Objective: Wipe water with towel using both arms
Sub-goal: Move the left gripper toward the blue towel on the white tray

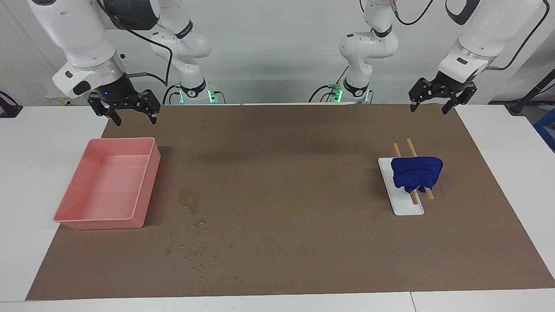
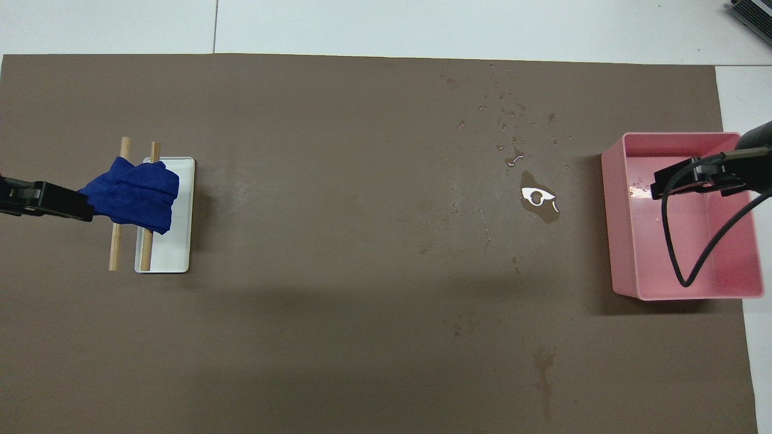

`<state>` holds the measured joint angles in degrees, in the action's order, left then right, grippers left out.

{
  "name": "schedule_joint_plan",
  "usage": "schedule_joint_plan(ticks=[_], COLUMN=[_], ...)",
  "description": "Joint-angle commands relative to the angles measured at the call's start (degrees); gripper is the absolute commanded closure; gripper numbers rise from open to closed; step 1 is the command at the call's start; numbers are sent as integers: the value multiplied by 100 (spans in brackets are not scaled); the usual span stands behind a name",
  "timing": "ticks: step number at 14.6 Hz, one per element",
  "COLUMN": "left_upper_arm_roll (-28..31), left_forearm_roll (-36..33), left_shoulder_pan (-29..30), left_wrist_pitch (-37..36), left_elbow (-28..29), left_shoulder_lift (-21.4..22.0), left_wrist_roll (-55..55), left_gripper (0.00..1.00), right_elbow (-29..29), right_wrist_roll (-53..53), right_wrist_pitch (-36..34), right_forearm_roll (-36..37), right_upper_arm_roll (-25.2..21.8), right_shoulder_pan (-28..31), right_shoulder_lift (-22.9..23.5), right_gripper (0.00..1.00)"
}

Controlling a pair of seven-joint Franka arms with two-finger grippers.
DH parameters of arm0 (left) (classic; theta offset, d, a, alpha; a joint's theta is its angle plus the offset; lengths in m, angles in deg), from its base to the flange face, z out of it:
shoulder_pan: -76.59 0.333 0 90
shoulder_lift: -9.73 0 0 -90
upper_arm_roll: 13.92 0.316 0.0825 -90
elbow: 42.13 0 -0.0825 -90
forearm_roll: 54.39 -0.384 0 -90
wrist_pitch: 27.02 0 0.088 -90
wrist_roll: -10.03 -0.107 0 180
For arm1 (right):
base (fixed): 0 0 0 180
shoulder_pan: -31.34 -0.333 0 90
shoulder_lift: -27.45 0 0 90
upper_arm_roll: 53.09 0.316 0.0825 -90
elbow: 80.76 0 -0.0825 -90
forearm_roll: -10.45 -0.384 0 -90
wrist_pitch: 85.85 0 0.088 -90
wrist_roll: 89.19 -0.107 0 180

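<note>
Clearly we start at the towel (image 1: 416,174), a bunched royal-blue lump draped over two wooden sticks (image 1: 412,173), one lying along a white plate (image 1: 401,203) and one beside it, toward the left arm's end of the table; we judge the sticks lift the cloth off the flat surface so fingers can slide under and pinch it. The water (image 1: 193,229), scattered droplets and darker damp blotches on the brown mat (image 1: 286,195), lies well apart from the towel, beside the pink tray (image 1: 108,186) at the right arm's end. Above the mat's edge nearest the robots, the left gripper (image 1: 439,99) hangs with its fingers spread and empty, near the towel's end. The right gripper (image 1: 130,110) hovers over the tray's robot-side rim, fingers likewise parted, grasping nothing. Neither touches anything, so wiping has not yet begun.
</note>
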<state>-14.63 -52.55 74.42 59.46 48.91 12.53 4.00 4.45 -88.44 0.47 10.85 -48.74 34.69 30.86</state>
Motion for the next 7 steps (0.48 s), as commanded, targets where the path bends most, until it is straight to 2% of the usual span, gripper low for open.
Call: schedule_joint_plan(ticks=[1, 5, 7], left_upper_arm_roll=[36, 36, 36], left_forearm_roll=[-69, -69, -78], left_shoulder_pan=[-73, -73, -73], left_wrist_pitch=[44, 96, 420], left_elbow=[142, 151, 352], left_shoulder_lift=[150, 141, 176], left_wrist_roll=[50, 67, 41], left_gripper=[0, 0, 0], right_elbow=[57, 57, 57], right_wrist_roll=[-14, -14, -14], right_wrist_pitch=[25, 25, 25], right_forearm_roll=[31, 31, 31], right_upper_arm_roll=[40, 40, 40], right_shoulder_pan=[42, 42, 42], right_shoulder_lift=[-59, -59, -59], right_gripper=[0, 0, 0])
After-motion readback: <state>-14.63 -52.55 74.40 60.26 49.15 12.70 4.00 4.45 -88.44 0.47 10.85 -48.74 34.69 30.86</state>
